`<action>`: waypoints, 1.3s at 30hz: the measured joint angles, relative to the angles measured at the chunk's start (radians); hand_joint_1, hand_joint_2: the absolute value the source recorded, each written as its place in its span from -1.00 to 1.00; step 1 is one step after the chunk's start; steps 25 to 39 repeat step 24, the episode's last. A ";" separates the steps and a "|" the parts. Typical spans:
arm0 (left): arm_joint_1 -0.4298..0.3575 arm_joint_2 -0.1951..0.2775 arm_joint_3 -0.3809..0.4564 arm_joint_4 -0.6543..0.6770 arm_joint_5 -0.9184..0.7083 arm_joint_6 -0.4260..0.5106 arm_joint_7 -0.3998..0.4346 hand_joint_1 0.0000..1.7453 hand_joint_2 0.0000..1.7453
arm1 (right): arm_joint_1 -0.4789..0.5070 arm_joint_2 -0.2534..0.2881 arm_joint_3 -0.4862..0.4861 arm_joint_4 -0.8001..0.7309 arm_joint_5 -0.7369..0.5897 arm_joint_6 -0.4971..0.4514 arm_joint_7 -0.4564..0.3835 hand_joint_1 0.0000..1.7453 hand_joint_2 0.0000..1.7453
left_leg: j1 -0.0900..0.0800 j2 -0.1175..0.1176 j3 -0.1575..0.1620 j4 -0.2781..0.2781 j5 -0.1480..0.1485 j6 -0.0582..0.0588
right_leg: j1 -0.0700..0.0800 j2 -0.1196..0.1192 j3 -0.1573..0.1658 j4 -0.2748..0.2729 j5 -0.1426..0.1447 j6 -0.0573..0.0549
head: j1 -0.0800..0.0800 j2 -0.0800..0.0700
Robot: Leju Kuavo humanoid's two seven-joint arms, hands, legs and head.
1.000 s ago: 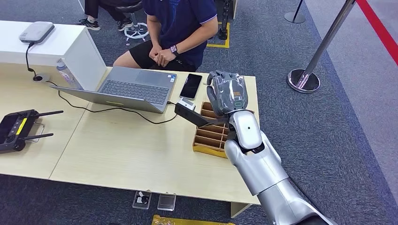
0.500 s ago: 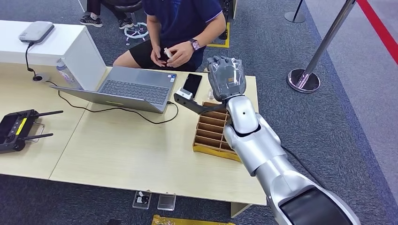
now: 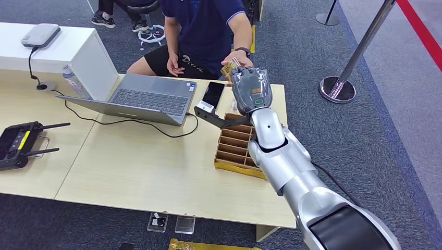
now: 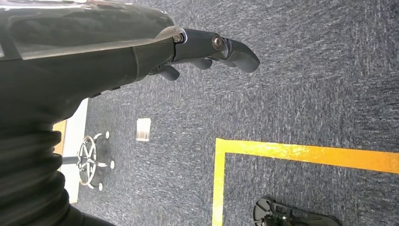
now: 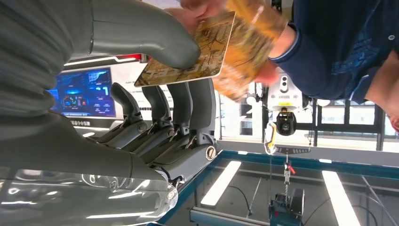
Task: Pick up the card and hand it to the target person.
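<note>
Right wrist view: right hand (image 5: 141, 89) pinches the card (image 5: 188, 52) between thumb and fingers (image 5: 188, 101); person's hand (image 5: 244, 52) touches its far end.
Left hand (image 4: 141, 52) has its fingers stretched out, holding nothing.

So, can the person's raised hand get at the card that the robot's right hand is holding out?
Probably yes. The right hand pins the card between thumb and fingers, with one end sticking out free. The person's hand is already at that end, and nothing lies between them.
</note>
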 joint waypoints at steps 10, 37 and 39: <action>-0.001 0.002 -0.002 0.000 -0.015 -0.003 0.006 -1.00 -1.00 | -0.001 -0.002 -0.001 0.026 0.009 0.000 0.000 -1.00 1.00 | 0.000 0.000 0.000 0.000 0.000 0.000 | 0.000 0.000 0.000 0.000 0.000 0.000 | 0.000 0.000; -0.001 0.007 -0.001 0.000 -0.009 0.000 -0.005 -1.00 -1.00 | -0.001 -0.022 -0.105 0.025 -0.136 0.000 -0.132 -1.00 1.00 | 0.000 0.000 0.000 0.001 0.000 0.000 | 0.000 0.000 0.000 0.000 0.000 0.000 | -0.001 0.000; -0.001 0.007 -0.001 0.000 -0.009 0.000 -0.005 -1.00 -1.00 | -0.001 -0.022 -0.105 0.025 -0.136 0.000 -0.132 -1.00 1.00 | 0.000 0.000 0.000 0.001 0.000 0.000 | 0.000 0.000 0.000 0.000 0.000 0.000 | -0.001 0.000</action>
